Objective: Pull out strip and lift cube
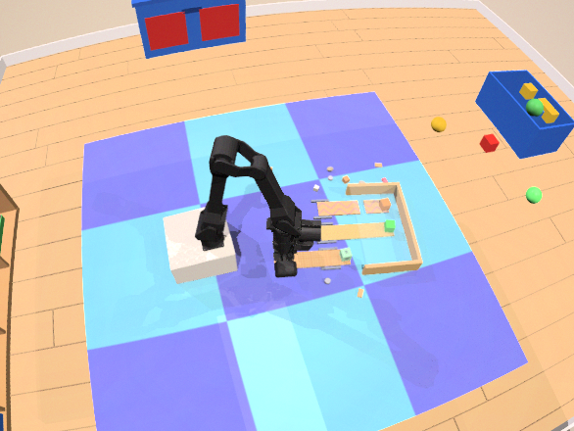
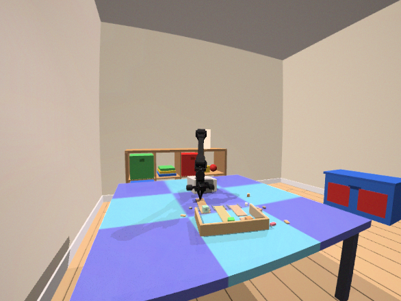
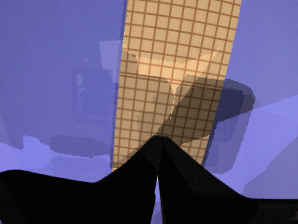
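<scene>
My gripper (image 2: 200,198) (image 3: 159,142) is shut with nothing between its fingers. Its tips point down over the near end of the grid-patterned strip (image 1: 318,259) (image 3: 175,30); whether they touch it is unclear. That strip's far part carries the pale green labelled cube (image 1: 346,254) (image 2: 205,208). The plain yellow strip (image 1: 353,231) (image 2: 222,213) has a bright green cube (image 1: 390,225) (image 2: 231,219) on its far end. The zigzag strip (image 1: 338,208) (image 2: 237,210) is split by a gap, and its far piece carries an orange cube (image 1: 385,204) (image 2: 248,217). The arm hides the gripper's tips in the top view.
A low three-sided wooden wall (image 1: 408,225) (image 2: 234,228) stands around the strips' far ends. Thin grey guide rails (image 1: 330,267) flank the strips. Several small pebbles and chips lie about, among them a grey pebble (image 1: 327,280) and an orange chip (image 1: 360,293).
</scene>
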Motion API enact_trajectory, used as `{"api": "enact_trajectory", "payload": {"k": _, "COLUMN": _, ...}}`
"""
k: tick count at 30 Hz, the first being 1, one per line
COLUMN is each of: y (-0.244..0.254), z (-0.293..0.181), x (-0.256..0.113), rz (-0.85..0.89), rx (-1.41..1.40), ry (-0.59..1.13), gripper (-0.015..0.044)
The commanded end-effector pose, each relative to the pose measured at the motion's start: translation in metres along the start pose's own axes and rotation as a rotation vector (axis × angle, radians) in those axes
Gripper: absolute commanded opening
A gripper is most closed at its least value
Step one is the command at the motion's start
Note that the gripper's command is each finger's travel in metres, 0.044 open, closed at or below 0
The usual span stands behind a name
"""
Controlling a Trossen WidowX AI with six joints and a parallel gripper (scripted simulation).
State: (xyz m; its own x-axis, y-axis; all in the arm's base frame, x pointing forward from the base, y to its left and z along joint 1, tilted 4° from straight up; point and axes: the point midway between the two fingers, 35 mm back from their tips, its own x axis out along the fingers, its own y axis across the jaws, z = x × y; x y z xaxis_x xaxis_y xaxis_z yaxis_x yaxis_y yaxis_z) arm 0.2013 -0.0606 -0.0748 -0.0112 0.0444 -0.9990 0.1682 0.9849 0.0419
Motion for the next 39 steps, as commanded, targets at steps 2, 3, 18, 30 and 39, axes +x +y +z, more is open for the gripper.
{"api": "enact_trajectory", "payload": {"k": 2, "y": 0.0, "z": 0.003, "x": -0.031, "rz": -0.002, "rx": -0.003, "ry": 0.019, "gripper": 0.0}}
{"api": "enact_trajectory", "payload": {"k": 3, "y": 0.0, "z": 0.003, "x": -0.039, "rz": -0.003, "rx": -0.004, "ry": 0.024, "gripper": 0.0}}
{"api": "enact_trajectory", "payload": {"k": 18, "y": 0.001, "z": 0.046, "x": -0.042, "rz": -0.001, "rx": -0.143, "ry": 0.022, "gripper": 0.0289}}
{"api": "enact_trajectory", "payload": {"k": 30, "y": 0.0, "z": 0.09, "x": -0.046, "rz": -0.002, "rx": -0.143, "ry": 0.018, "gripper": 0.044}}
{"api": "enact_trajectory", "payload": {"k": 39, "y": 0.0, "z": 0.123, "x": -0.05, "rz": -0.002, "rx": -0.144, "ry": 0.015, "gripper": 0.044}}
